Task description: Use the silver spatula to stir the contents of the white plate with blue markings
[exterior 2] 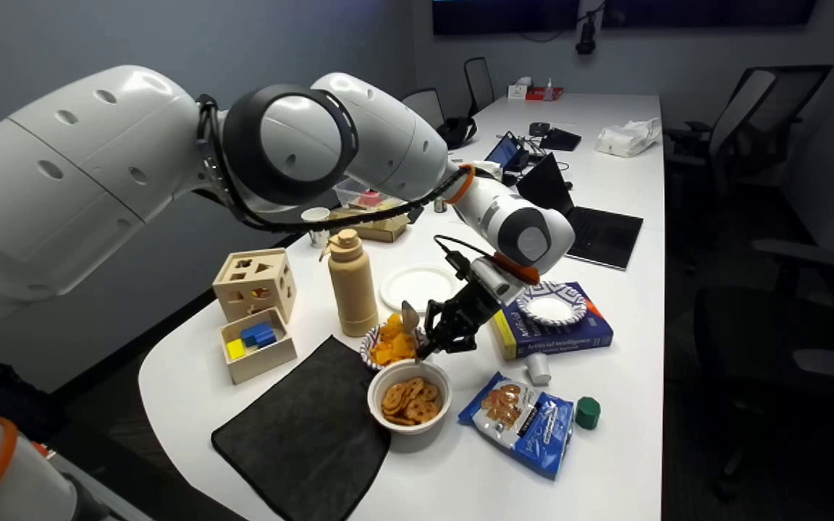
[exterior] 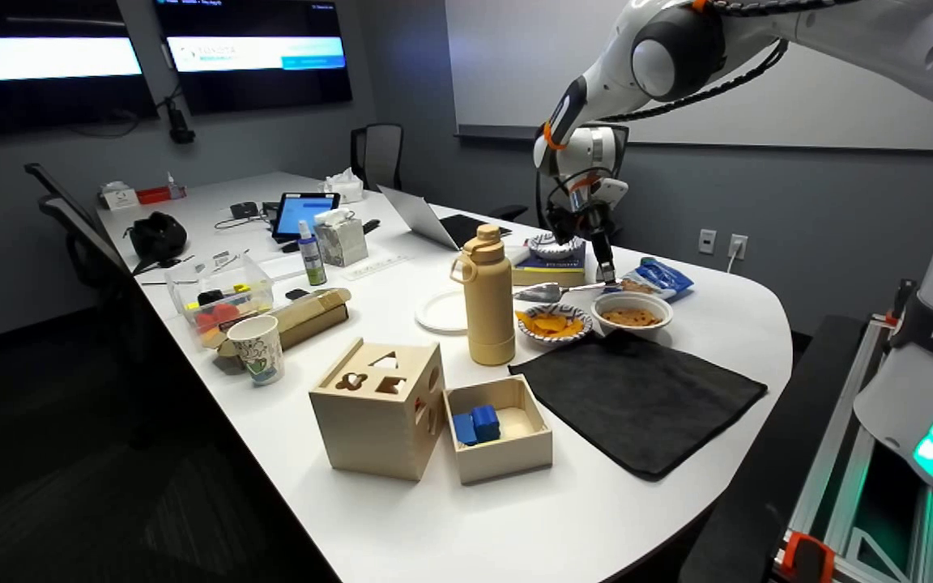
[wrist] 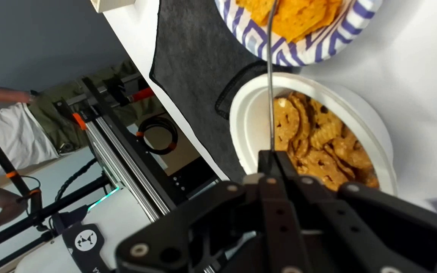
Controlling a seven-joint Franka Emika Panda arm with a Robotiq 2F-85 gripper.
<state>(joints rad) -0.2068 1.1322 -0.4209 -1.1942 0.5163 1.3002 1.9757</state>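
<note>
My gripper [exterior: 610,283] is shut on the silver spatula [exterior: 546,293], and its fingertips [wrist: 272,153] pinch the thin handle. In the wrist view the handle [wrist: 270,87] runs up over a white bowl of pretzel crackers [wrist: 249,104] to the white plate with blue markings [wrist: 254,41], which holds orange chips. The plate also shows in both exterior views [exterior: 582,318] [exterior 2: 367,349]. In an exterior view the spatula's blade [exterior 2: 410,318] is at the chips, tilted; I cannot tell whether it touches them. The blade is out of the wrist view. The gripper [exterior 2: 423,353] is beside the cracker bowl's rim.
A black mat [exterior: 636,397] lies in front of the plate. A tan bottle [exterior: 489,300] stands close by it. A blue snack bag [exterior 2: 525,423] and a blue book [exterior 2: 562,334] with a patterned dish [exterior 2: 551,307] lie beyond. Wooden boxes [exterior: 377,421] stand near the table's edge.
</note>
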